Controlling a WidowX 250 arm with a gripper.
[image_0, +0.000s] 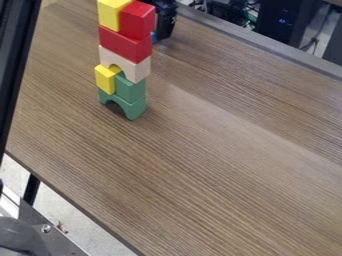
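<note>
"What comes first from the left?"

"A slanting black post (17, 60), then a block tower upright on the wooden table (220, 150). Its green arch (136, 108) carries a small yellow block (105, 79) and a green block (131, 89); above lie a beige arch (125, 64) and a long red block (125, 46), topped by a yellow block (111, 14) and a red block (138, 21)"

"And the arm?"

"It enters at the top edge, its black gripper (165, 22) low behind the tower's upper right side, partly hidden. Whether it is spread, closed or touching a block, nobody can tell"
</note>
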